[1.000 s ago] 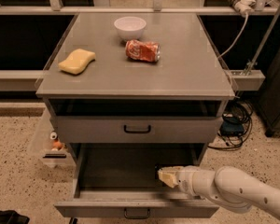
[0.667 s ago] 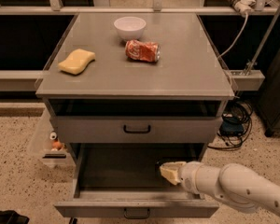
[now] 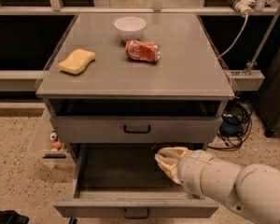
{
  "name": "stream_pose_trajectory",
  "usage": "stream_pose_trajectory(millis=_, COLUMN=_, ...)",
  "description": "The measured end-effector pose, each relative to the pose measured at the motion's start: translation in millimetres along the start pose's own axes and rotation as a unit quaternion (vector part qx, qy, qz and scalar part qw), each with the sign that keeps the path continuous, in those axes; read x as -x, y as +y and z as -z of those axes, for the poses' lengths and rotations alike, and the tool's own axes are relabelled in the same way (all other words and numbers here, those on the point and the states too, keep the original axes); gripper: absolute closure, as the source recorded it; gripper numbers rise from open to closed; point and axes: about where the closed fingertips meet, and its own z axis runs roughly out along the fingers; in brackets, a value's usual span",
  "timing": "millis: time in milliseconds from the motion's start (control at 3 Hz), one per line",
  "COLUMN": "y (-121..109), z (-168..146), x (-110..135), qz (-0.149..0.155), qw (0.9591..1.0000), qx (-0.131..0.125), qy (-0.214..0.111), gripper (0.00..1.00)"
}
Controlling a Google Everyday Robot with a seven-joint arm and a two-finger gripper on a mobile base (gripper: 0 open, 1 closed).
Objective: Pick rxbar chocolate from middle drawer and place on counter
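The middle drawer (image 3: 135,208) stands pulled open at the bottom of the grey cabinet, and the part of its floor that shows is bare. My gripper (image 3: 167,158) reaches in from the right, cream tip over the right half of the drawer, just below the closed drawer above. The white arm covers the drawer's right corner. The rxbar chocolate is hidden or out of view. The counter (image 3: 191,71) is the flat grey top of the cabinet.
On the counter lie a crushed red soda can (image 3: 142,51), a white bowl (image 3: 130,28) behind it and a yellow sponge (image 3: 77,61) at the left. The closed drawer (image 3: 136,129) with a dark handle sits above the open one. Cables hang at the right.
My gripper has risen well up above the open drawer. Nothing on the counter has moved.
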Motion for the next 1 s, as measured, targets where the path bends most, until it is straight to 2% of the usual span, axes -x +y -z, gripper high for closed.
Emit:
stream_pose_trajectory(millis=333, y=25.1, z=33.1, x=80.1, qz=0.079, qw=0.9962, qx=-0.014, qy=-0.034, gripper=1.0)
stream_pose_trajectory(millis=667, y=21.7, z=66.8, x=117.2, qz=0.108, qw=0.9916, qx=-0.049, qy=-0.053, gripper=1.0)
stream_pose_trajectory(millis=1000, y=-1.6, z=98.1, x=116.6, qz=0.113, qw=0.9898, qx=-0.079, qy=-0.035, gripper=1.0)
